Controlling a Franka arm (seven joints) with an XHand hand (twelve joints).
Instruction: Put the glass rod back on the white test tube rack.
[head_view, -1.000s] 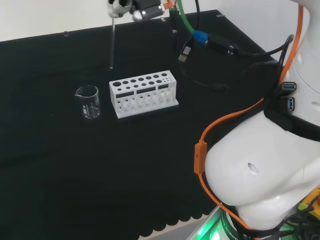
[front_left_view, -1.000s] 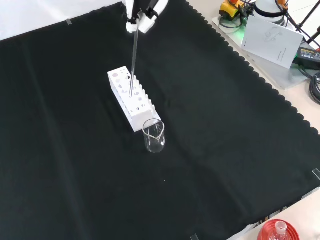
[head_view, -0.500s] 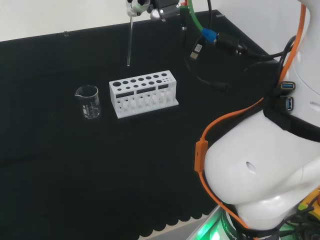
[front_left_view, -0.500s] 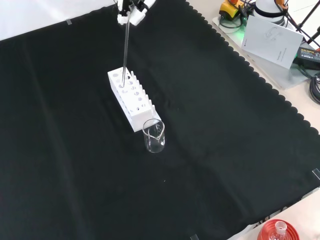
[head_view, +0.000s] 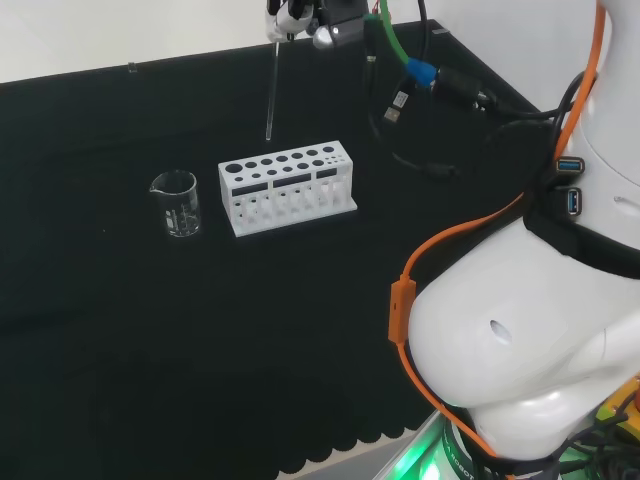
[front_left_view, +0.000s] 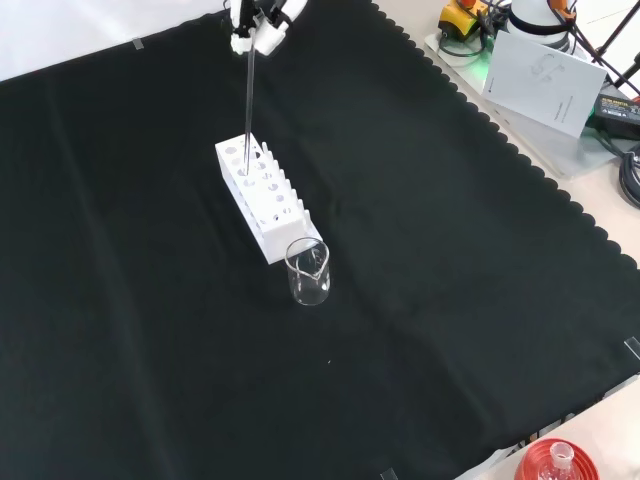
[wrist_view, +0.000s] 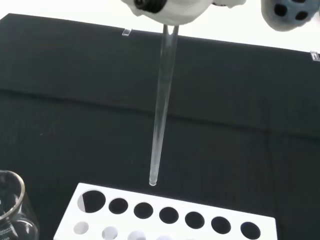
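glass rod (wrist_view: 161, 110) | pinched upright in our hand (front_left_view: 256, 22) | tip seemingly just above rack (head_view: 286, 186) | we centre over a hole, then lower straight.

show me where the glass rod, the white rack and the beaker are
glass rod (wrist_view: 161, 105), wrist view, middle of its shaft
white test tube rack (head_view: 287, 186), head view, front wall
beaker (front_left_view: 309, 273), front view, its glass side

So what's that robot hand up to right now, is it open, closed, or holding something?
Hand: holding the thin clear glass rod, which hangs upright above the white test tube rack, not yet in a hole.
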